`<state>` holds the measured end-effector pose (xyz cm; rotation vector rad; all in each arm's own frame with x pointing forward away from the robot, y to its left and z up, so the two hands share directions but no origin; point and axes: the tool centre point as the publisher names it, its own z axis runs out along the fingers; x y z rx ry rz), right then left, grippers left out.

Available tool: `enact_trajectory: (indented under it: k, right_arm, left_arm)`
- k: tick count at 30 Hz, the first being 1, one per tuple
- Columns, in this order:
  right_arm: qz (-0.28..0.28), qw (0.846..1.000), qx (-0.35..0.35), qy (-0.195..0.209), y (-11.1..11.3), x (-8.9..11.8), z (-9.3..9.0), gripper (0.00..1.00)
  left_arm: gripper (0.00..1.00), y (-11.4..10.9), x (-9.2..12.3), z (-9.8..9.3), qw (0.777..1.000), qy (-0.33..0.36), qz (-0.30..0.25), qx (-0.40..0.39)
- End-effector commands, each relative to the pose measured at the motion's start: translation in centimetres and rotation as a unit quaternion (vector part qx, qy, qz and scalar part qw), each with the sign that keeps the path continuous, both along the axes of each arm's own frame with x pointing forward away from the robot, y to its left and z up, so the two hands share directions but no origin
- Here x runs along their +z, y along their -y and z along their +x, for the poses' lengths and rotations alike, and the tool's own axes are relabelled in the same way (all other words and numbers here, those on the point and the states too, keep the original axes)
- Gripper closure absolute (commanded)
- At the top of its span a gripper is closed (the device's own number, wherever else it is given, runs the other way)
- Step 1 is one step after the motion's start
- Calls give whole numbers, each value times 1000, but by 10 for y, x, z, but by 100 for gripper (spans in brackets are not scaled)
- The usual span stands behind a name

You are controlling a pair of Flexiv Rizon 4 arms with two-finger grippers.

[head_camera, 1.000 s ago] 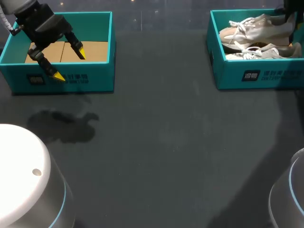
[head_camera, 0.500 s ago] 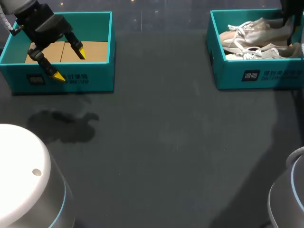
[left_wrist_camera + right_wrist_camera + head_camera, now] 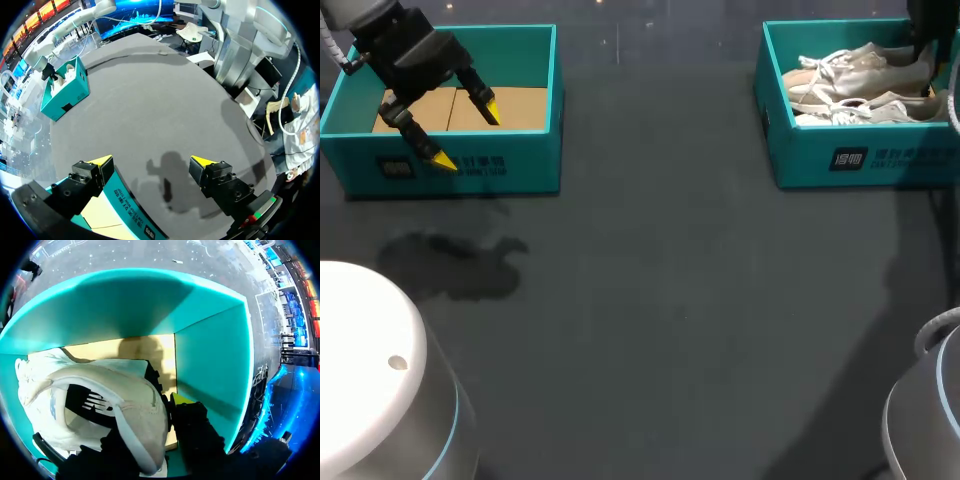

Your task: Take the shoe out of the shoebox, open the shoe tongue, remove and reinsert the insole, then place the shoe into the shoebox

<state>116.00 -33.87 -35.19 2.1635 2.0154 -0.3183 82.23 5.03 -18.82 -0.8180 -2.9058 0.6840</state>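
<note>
Two white shoes lie in the teal shoebox [image 3: 880,160] at the back right. My right arm [image 3: 925,25] comes down at the heel of the upper shoe [image 3: 855,68]; the lower shoe [image 3: 865,108] lies in front of it. In the right wrist view my right gripper [image 3: 167,405] is shut on the heel rim of the shoe [image 3: 115,405], with one yellow fingertip [image 3: 179,400] showing outside the heel, inside the box [image 3: 210,355]. My left gripper [image 3: 466,134] hangs open over the second teal box [image 3: 520,170], and its fingers hold nothing [image 3: 151,161].
The second teal box [image 3: 125,205] at the back left shows only a cardboard floor. The dark tabletop [image 3: 660,300] stretches between the two boxes. In the left wrist view the shoebox [image 3: 67,90] stands far ahead across the table.
The upper shoe sits a little lower, carried by my right gripper. My left arm has stayed still.
</note>
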Motion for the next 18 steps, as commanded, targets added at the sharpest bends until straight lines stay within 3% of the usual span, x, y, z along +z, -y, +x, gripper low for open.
enact_trajectory:
  k: [1, 6, 14, 18]
  right_arm:
    - [5, 1000, -1, -9, 3, -5, 8, 100]
    - [14, 1000, -1, -9, 3, -6, 7, 100]
    - [21, 1000, 2, -8, 3, -6, 7, 77]
    - [22, 1000, 5, -7, 2, -5, 8, 73]
  left_arm:
    - [0, 0, 0, 1, 1000, 0, 1, -1]
    - [0, 0, 0, 1, 1000, 0, 1, -1]
    - [0, 0, 0, 1, 1000, 0, 1, -1]
    - [0, 0, 0, 1, 1000, 0, 1, -1]
